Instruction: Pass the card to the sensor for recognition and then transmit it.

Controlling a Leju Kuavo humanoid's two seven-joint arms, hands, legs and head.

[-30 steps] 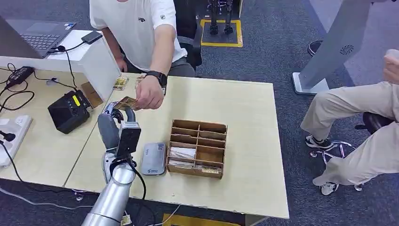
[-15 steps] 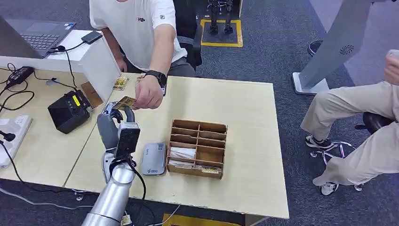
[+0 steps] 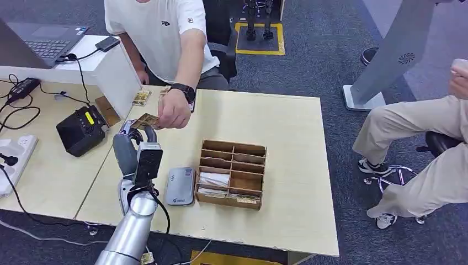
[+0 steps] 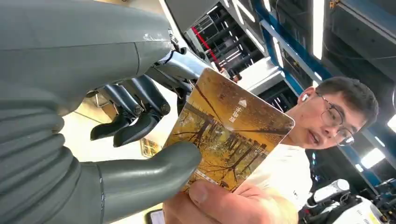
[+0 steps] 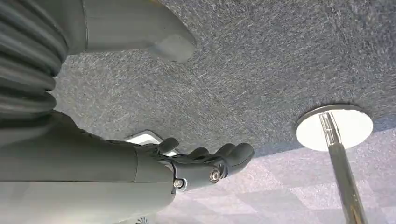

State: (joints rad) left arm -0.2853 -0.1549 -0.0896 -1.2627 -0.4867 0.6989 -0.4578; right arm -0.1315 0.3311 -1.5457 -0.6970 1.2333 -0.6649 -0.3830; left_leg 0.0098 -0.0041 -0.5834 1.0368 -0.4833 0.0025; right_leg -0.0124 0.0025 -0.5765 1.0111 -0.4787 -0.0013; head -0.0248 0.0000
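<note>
Item one, nearest you: the left hand [image 3: 134,144], raised over the near-left part of the light wooden table [image 3: 287,143], its thumb [image 4: 154,168] pressed on one face of the card [image 4: 229,128] and its dark fingers [image 4: 135,123] curled behind, so you may log it as grasping the card. Item two: the card, autumn-coloured, stands at about 12 o'clock from your left hand in the head view [image 3: 146,120] and is held at the same time by the person's hand [image 3: 175,110], whose thumb lies on its lower edge in the left wrist view. Item three: the grey sensor pad [image 3: 180,186] lies flat on the table at about 4 o'clock from your left hand, just beside the wooden compartment box [image 3: 232,173]. Item four, farther off: the black device [image 3: 81,131] at 9 o'clock and a few more cards [image 3: 141,97] at the far table edge. Item five: the right hand [image 5: 205,165] hangs over grey carpet, fingers open and stretched out with nothing in them. Step in hand, by your cataloguer's judgement: the transmit, a shared grip at the handover with the person. Whether recognition is done cannot be read here. Next move calls for you to ease the thumb off only once the person's grip is firm, then draw the hand back clear of the card.
</note>
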